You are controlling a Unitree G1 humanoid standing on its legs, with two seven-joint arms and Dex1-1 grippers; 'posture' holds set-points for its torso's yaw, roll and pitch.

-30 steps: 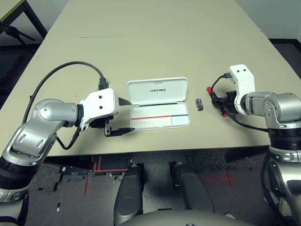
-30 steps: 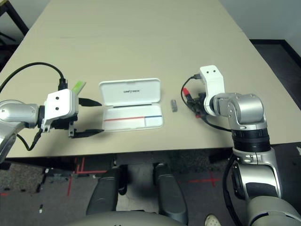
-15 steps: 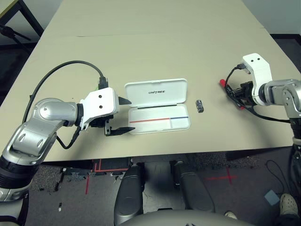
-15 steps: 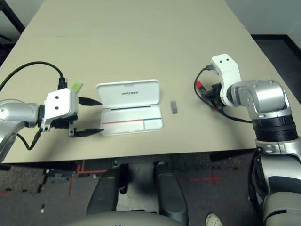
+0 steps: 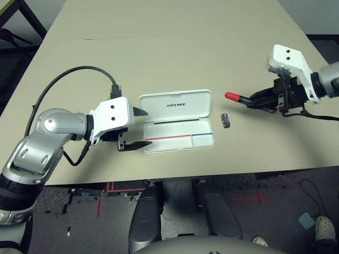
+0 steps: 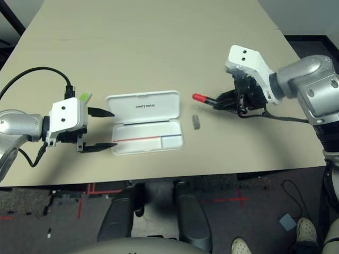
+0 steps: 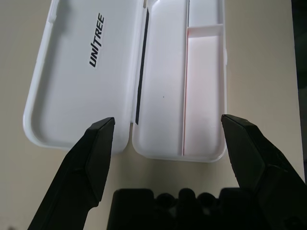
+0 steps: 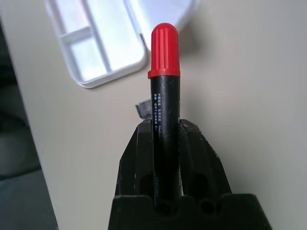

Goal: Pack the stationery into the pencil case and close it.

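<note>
Red-capped marker (image 8: 164,91) clamped in right gripper (image 5: 260,99); left gripper (image 5: 139,128) spread wide beside pencil case (image 5: 176,120)

Silver forearms (image 5: 50,129), white wrist housings (image 5: 112,117), black claws (image 5: 132,129), looping black cables (image 5: 74,76)

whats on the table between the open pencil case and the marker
A small grey-black metal piece lies between the pencil case and the marker, in the left eye view.

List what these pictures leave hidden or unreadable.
- Lime-green bar: right eye view, mostly hidden behind the left gripper's white housing.
- Marker: right wrist view, its rear end buried between the right gripper's fingers; barrel print too small.
- Small metallic piece: too small to identify.
</note>
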